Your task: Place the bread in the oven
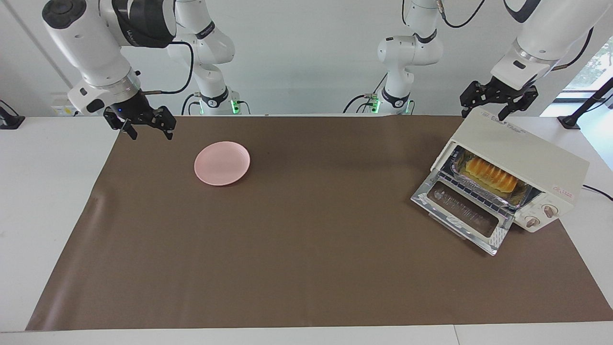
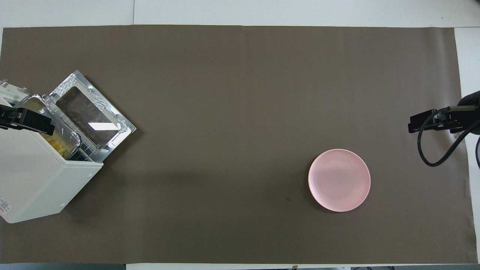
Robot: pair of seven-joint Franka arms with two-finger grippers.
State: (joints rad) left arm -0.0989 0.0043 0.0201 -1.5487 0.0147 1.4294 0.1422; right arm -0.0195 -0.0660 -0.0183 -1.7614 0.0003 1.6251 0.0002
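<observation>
The cream-white oven (image 1: 522,153) stands at the left arm's end of the table with its glass door (image 1: 467,213) dropped open. The yellow-orange bread (image 1: 491,175) lies inside it on a silver foil tray (image 1: 459,160) on the rack. In the overhead view the oven (image 2: 37,180) hides most of the bread (image 2: 58,144). My left gripper (image 1: 498,103) hangs open and empty over the oven's top; it also shows in the overhead view (image 2: 26,119). My right gripper (image 1: 143,127) hangs open and empty over the mat's edge at the right arm's end (image 2: 431,122).
A round pink plate (image 1: 221,163) lies empty on the brown mat (image 1: 306,263) toward the right arm's end; it also shows in the overhead view (image 2: 339,180). The oven's open door juts out over the mat. A power cord (image 1: 596,190) runs from the oven.
</observation>
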